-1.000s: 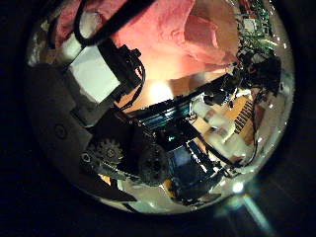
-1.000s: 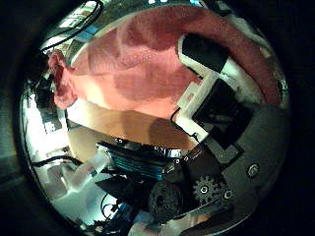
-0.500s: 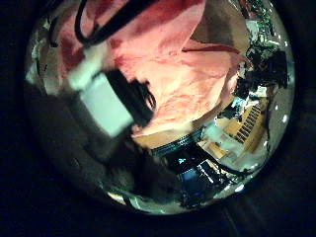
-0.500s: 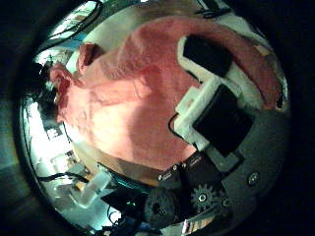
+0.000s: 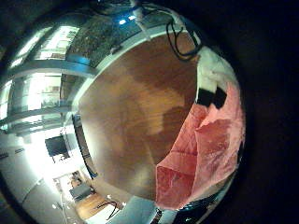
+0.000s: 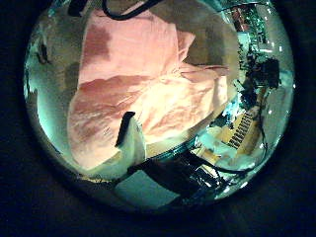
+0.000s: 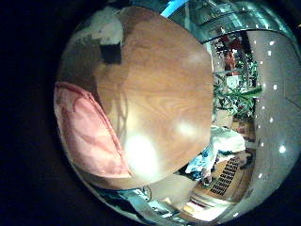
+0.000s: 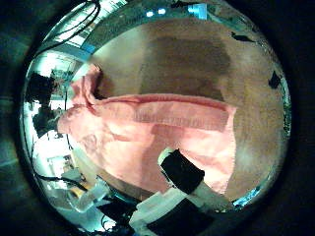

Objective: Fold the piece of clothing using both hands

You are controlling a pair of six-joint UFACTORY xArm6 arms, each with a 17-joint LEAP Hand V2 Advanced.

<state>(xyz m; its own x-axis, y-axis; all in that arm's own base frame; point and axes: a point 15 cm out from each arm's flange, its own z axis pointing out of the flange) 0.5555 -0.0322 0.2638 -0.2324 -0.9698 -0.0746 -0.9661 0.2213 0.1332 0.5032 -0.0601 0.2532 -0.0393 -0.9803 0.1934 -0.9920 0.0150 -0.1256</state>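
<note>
Pink garment (image 6: 148, 89) lies spread on a wooden table (image 5: 140, 112). The cloth is thin and finely crinkled, with soft creases running across it. In the left thumb side palm view it fills most of the frame: a broad lobed shape, one flap folded over the middle, a raised seam or edge crossing toward the right of the frame. A black-and-white finger of the left hand (image 6: 126, 133) juts in at lower centre, its tip against the cloth; whether the hand is spread or pinching cannot be told from this.

Left little finger side palm view: the garment (image 5: 201, 154) sits at lower right of the frame, a folded corner with a straight hem, bare table beyond it. A white and black finger part (image 5: 213, 89) rests beside its upper edge.

Right thumb side palm view: the garment (image 8: 148, 133) is a long band across the middle of the frame, a narrow sleeve-like end at upper left. A blocky white and black finger of the right hand (image 8: 182, 177) rises from the bottom over the cloth; its grip cannot be told.

Right little finger side palm view: the garment's hemmed edge (image 7: 89, 127) curves at the left of the frame, the smooth, glossy, wood-grained table (image 7: 160, 85) elsewhere.
</note>
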